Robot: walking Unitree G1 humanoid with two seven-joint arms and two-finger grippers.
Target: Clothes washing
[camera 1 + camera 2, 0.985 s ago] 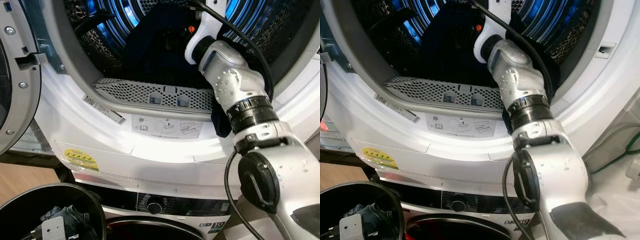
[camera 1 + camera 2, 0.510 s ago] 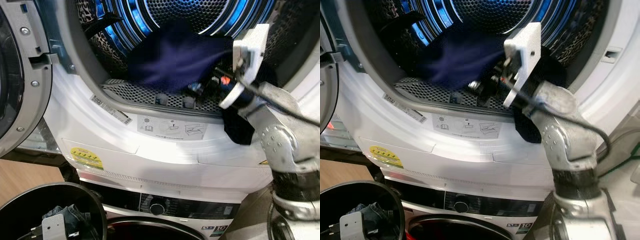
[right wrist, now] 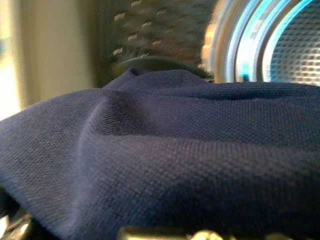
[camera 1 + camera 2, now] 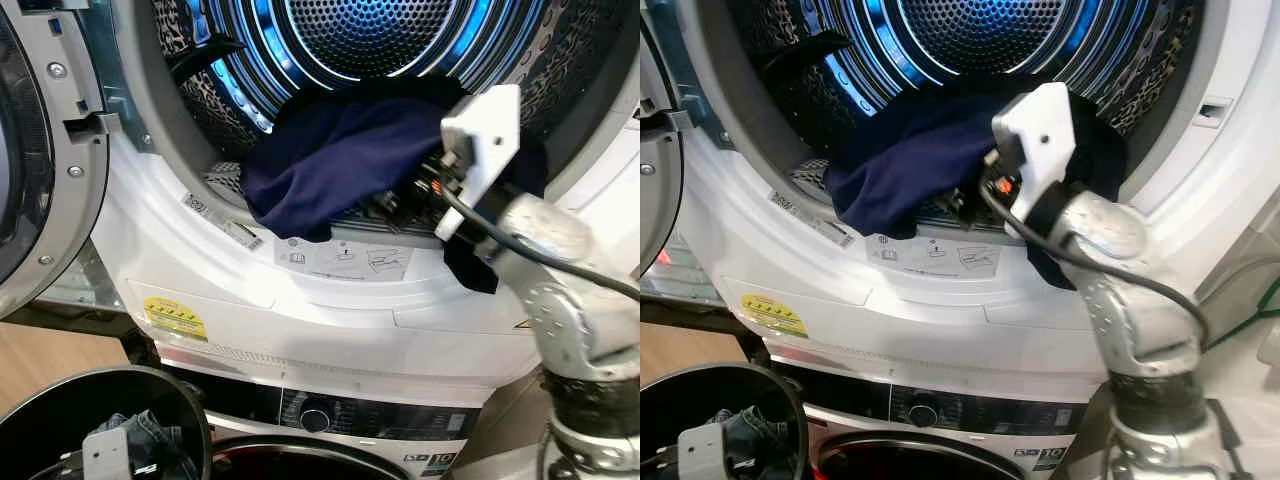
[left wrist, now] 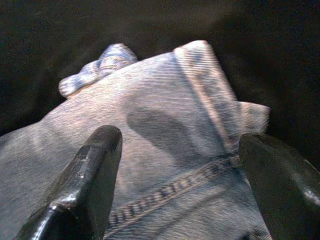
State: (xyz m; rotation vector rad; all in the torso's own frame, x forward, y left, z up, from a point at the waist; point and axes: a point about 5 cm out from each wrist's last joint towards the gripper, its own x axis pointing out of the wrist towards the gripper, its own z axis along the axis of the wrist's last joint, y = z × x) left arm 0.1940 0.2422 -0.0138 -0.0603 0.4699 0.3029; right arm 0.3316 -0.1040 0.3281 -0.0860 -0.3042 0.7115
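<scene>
White front-loading dryer stands with its round grey-rimmed door swung open to the left; the perforated steel drum is lit blue inside. Right gripper sits at the lower lip of the opening, buried in a dark navy knit garment. Its fingers are hidden by cloth and by the white wrist plate, so I cannot tell how far they are spread; the right wrist view gives only close navy weave. The garment drapes out of the drum over the grey perforated lint-filter ledge, and a fold hangs down beside the silver forearm. Open room remains above the cloth, up into the drum.

Left gripper hangs low in a round black laundry basket, fingers spread wide just above pale blue denim with stitched seams.
</scene>
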